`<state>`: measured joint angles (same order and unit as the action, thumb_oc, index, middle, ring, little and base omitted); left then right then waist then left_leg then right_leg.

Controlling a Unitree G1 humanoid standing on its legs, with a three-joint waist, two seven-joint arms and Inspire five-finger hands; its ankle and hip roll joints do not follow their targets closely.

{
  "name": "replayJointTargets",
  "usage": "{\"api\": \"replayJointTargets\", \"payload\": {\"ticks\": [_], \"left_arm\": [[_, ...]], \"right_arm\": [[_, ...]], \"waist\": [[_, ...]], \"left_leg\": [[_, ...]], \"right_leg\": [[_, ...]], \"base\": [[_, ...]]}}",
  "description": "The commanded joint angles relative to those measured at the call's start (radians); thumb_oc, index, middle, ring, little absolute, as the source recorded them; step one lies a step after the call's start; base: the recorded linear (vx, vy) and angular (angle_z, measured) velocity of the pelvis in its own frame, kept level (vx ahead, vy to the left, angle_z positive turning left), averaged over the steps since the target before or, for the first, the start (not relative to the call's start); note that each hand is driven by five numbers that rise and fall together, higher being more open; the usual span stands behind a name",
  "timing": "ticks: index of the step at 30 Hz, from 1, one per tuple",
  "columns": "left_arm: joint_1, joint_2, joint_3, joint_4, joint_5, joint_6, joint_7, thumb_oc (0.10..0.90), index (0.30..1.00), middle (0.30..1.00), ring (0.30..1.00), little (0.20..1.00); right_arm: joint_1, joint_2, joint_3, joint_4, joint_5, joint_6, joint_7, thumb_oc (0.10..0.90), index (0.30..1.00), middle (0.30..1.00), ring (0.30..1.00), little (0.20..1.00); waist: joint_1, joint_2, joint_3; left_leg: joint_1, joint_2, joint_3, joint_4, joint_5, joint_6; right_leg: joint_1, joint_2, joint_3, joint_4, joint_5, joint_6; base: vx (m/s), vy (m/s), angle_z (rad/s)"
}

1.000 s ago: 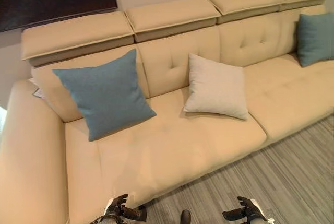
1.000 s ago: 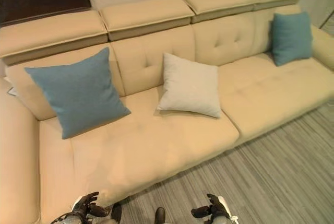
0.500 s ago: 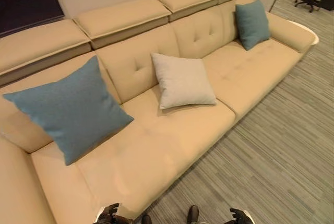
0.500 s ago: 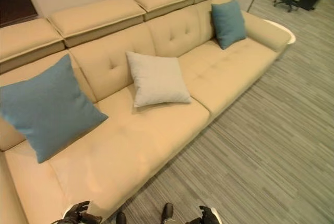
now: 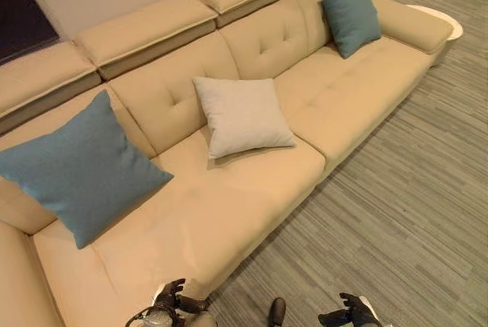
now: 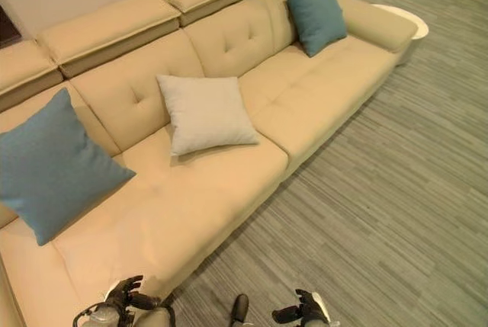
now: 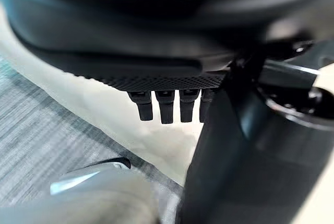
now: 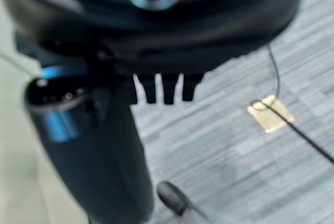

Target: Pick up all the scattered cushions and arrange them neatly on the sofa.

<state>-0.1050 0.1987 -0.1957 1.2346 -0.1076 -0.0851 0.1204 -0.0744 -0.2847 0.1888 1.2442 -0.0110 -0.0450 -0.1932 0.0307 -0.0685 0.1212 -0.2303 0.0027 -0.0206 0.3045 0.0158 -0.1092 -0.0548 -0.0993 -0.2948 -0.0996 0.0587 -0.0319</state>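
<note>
Three cushions are seen on the sofa (image 5: 252, 190), each propped against the backrest: a large blue cushion (image 5: 76, 171) toward the robot's left end, a light grey cushion (image 5: 242, 116) near the middle, and a smaller blue cushion (image 5: 351, 16) toward the far right end, beside the armrest. The three are spaced well apart along the seat. No cushion is visible on the striped grey floor (image 5: 396, 213) in front of the sofa, so the task is judged to be at or very near completion, as far as the visible area allows; at most a slight straightening of the tilted cushions might remain. The left hand (image 5: 174, 298) is held low at the front edge of the seat, its fingers loosely curled and nothing gripped. The right hand (image 5: 352, 310) is held low over the floor, apart from the sofa, fingers likewise loosely curled and empty. In the wrist views the fingertips of each hand are shown free of any cloth
</note>
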Motion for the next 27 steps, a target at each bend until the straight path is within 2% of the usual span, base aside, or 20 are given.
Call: {"api": "replayJointTargets", "payload": {"ticks": [1, 4, 6, 10, 12, 13, 14, 15, 17, 18, 19, 20, 21, 24, 27], "left_arm": [[0.018, 0.012, -0.013, 0.001, 0.020, -0.017, 0.011, 0.800, 0.900, 0.900, 0.900, 0.900], [0.024, 0.016, -0.012, 0.002, 0.016, -0.019, 0.013, 0.800, 0.900, 0.900, 0.900, 0.900], [0.044, 0.016, 0.009, 0.009, 0.008, -0.013, 0.010, 0.800, 0.900, 0.900, 0.900, 0.900], [0.063, 0.018, 0.036, 0.017, -0.004, -0.009, 0.009, 0.800, 0.900, 0.900, 0.900, 0.900], [0.064, 0.024, 0.045, 0.009, -0.007, -0.008, 0.007, 0.800, 0.900, 0.900, 0.900, 0.900], [0.064, 0.024, 0.045, 0.009, -0.007, -0.008, 0.007, 0.800, 0.900, 0.900, 0.900, 0.900], [0.056, 0.034, 0.044, -0.004, -0.018, -0.009, 0.008, 0.800, 0.900, 0.900, 0.900, 0.900], [0.050, 0.039, 0.038, -0.008, -0.016, -0.010, 0.008, 0.800, 0.900, 0.900, 0.900, 0.900], [0.045, 0.042, 0.032, -0.009, -0.015, -0.012, 0.011, 0.800, 0.900, 0.900, 0.900, 0.900], [0.045, 0.042, 0.032, -0.009, -0.015, -0.012, 0.011, 0.800, 0.900, 0.900, 0.900, 0.900], [0.040, 0.040, 0.028, -0.006, -0.014, -0.014, 0.014, 0.800, 0.900, 0.900, 0.900, 0.900], [0.034, 0.038, 0.024, 0.001, -0.011, -0.015, 0.015, 0.800, 0.900, 0.900, 0.900, 0.900], [0.034, 0.038, 0.024, 0.001, -0.011, -0.015, 0.015, 0.800, 0.900, 0.900, 0.900, 0.900], [0.026, 0.032, 0.018, 0.016, -0.001, -0.016, 0.022, 0.800, 0.900, 0.900, 0.900, 0.900], [0.024, 0.028, 0.017, 0.023, 0.006, -0.018, 0.026, 0.800, 0.900, 0.900, 0.900, 0.900]], "right_arm": [[-0.011, -0.040, 0.022, -0.001, 0.020, -0.019, -0.036, 0.800, 0.900, 0.900, 0.900, 0.900], [-0.012, -0.039, 0.031, 0.008, 0.019, -0.013, -0.040, 0.800, 0.900, 0.900, 0.900, 0.900], [-0.006, -0.036, 0.037, 0.007, 0.011, -0.011, -0.037, 0.800, 0.900, 0.900, 0.900, 0.900], [-0.005, -0.030, 0.040, 0.007, -0.009, -0.009, -0.031, 0.800, 0.900, 0.900, 0.900, 0.900], [-0.009, -0.029, 0.039, 0.007, -0.020, -0.009, -0.026, 0.800, 0.900, 0.900, 0.900, 0.900], [-0.009, -0.029, 0.039, 0.007, -0.021, -0.009, -0.026, 0.800, 0.900, 0.900, 0.900, 0.900], [-0.025, -0.030, 0.040, 0.000, -0.026, -0.003, -0.022, 0.800, 0.900, 0.900, 0.900, 0.900], [-0.030, -0.028, 0.039, -0.009, -0.022, -0.007, -0.023, 0.800, 0.900, 0.900, 0.900, 0.900], [-0.035, -0.024, 0.036, -0.023, -0.018, -0.010, -0.022, 0.800, 0.900, 0.900, 0.900, 0.900], [-0.035, -0.023, 0.036, -0.023, -0.018, -0.010, -0.022, 0.800, 0.900, 0.900, 0.900, 0.900], [-0.042, -0.018, 0.033, -0.027, -0.014, -0.014, -0.024, 0.800, 0.900, 0.900, 0.900, 0.900], [-0.047, -0.015, 0.034, -0.030, -0.015, -0.014, -0.023, 0.800, 0.900, 0.900, 0.900, 0.900], [-0.047, -0.015, 0.034, -0.030, -0.015, -0.014, -0.023, 0.800, 0.900, 0.900, 0.900, 0.900], [-0.057, -0.013, 0.037, -0.032, -0.027, 0.001, -0.027, 0.800, 0.900, 0.900, 0.900, 0.900], [-0.057, -0.013, 0.040, -0.032, -0.037, 0.007, -0.027, 0.800, 0.900, 0.900, 0.900, 0.900]], "waist": [[0.022, -0.015, -0.013], [0.053, -0.003, -0.016], [0.062, 0.004, -0.031], [0.084, -0.005, -0.063], [0.098, -0.006, -0.069], [0.099, -0.007, -0.069], [0.084, 0.006, -0.049], [0.073, 0.015, -0.042], [0.060, 0.033, -0.031], [0.060, 0.033, -0.030], [0.051, 0.048, -0.031], [0.036, 0.050, -0.027], [0.035, 0.051, -0.025], [0.005, 0.041, -0.015], [-0.005, 0.039, -0.007]], "left_leg": [[-0.049, -0.088, 0.026, -0.121, -0.035, 0.082], [-0.089, -0.092, 0.029, -0.203, 0.041, 0.065], [-0.041, -0.086, 0.018, -0.254, 0.039, 0.087], [0.015, -0.090, 0.023, -0.253, 0.018, 0.105], [0.065, -0.088, 0.038, -0.273, -0.002, 0.119], [0.066, -0.088, 0.038, -0.274, -0.001, 0.119], [0.096, -0.080, 0.035, -0.275, -0.011, 0.137], [0.111, -0.073, 0.032, -0.278, -0.016, 0.141], [0.141, -0.064, 0.023, -0.288, -0.023, 0.146], [0.141, -0.064, 0.023, -0.288, -0.023, 0.146], [0.170, -0.051, 0.014, -0.310, -0.034, 0.139], [0.191, -0.050, 0.001, -0.318, -0.045, 0.131], [0.193, -0.048, 0.000, -0.318, -0.046, 0.130], [0.236, -0.056, -0.033, -0.317, -0.083, 0.113], [0.259, -0.052, -0.045, -0.313, -0.102, 0.106]], "right_leg": [[0.056, 0.041, 0.072, 0.030, -0.054, 0.129], [0.091, 0.086, 0.103, 0.019, -0.078, 0.125], [0.110, 0.104, 0.118, 0.028, -0.105, 0.119], [0.135, 0.083, 0.119, 0.098, -0.144, 0.136], [0.110, 0.052, 0.100, 0.215, -0.125, 0.165], [0.109, 0.051, 0.101, 0.218, -0.126, 0.165], [0.015, 0.022, 0.091, 0.402, -0.053, 0.208], [-0.017, 0.015, 0.084, 0.457, -0.036, 0.218], [-0.075, -0.015, 0.059, 0.529, -0.029, 0.209], [-0.075, -0.015, 0.059, 0.529, -0.029, 0.209], [-0.101, -0.056, 0.020, 0.461, -0.052, 0.184], [-0.118, -0.081, 0.019, 0.365, -0.043, 0.178], [-0.115, -0.080, 0.018, 0.363, -0.043, 0.177], [-0.167, -0.092, 0.086, 0.164, 0.038, 0.206], [-0.185, -0.084, 0.120, 0.117, 0.068, 0.219]], "base": [[0.24, -0.070, 0.04], [0.23, -0.039, -0.17], [0.28, 0.028, -0.57], [0.29, 0.077, -0.58], [0.20, 0.068, -0.42], [0.15, 0.077, -0.40], [0.12, 0.068, -0.40], [0.17, 0.086, -0.06], [0.11, 0.040, 0.38], [0.19, -0.040, 0.48], [0.29, -0.133, 0.35], [0.29, -0.135, 0.22], [0.24, -0.145, 0.22], [0.24, -0.158, 0.24], [0.17, -0.124, 0.44]]}}
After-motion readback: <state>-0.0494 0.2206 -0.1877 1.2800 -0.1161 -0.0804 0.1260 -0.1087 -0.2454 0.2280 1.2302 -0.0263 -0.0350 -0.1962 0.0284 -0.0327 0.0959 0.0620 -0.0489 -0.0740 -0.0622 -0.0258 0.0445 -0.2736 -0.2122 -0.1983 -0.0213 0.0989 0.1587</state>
